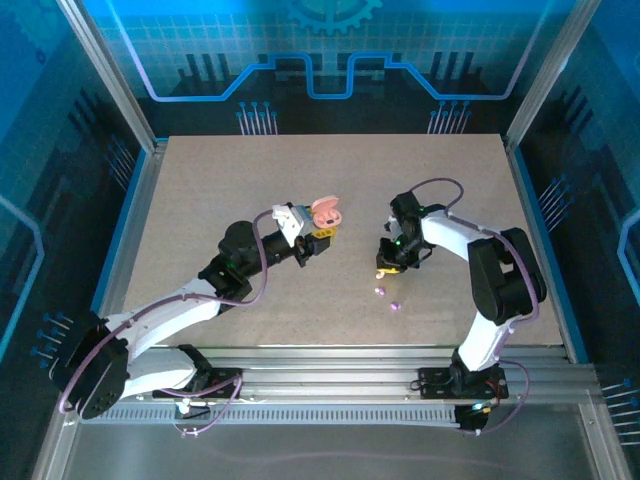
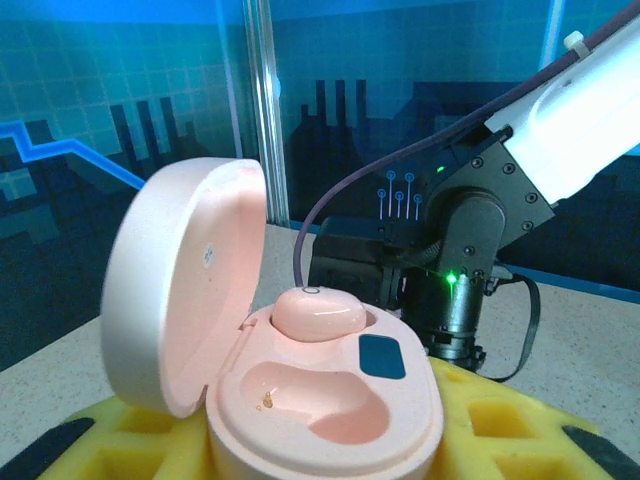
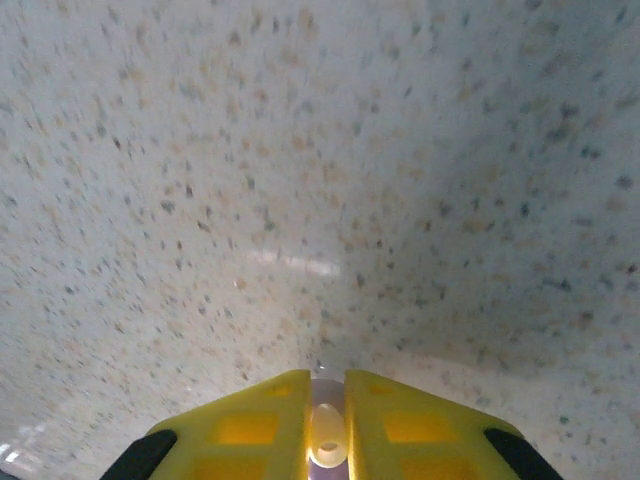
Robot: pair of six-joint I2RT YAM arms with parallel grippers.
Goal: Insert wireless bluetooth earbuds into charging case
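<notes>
Right fingers (image 3: 285,410) pinch nearly shut on a pale earbud (image 3: 327,445) low at the surface (image 3: 300,180), mid-right in the top view, while the open charging case (image 2: 330,440), clamped in left fingers (image 2: 490,425), sits just left of them, empty well (image 2: 300,400) up.

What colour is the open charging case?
Pale pink; the charging case shows best in the left wrist view.

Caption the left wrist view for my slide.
Open pink case held in the left tool, one earbud seated, the nearer socket empty, right arm behind.
</notes>
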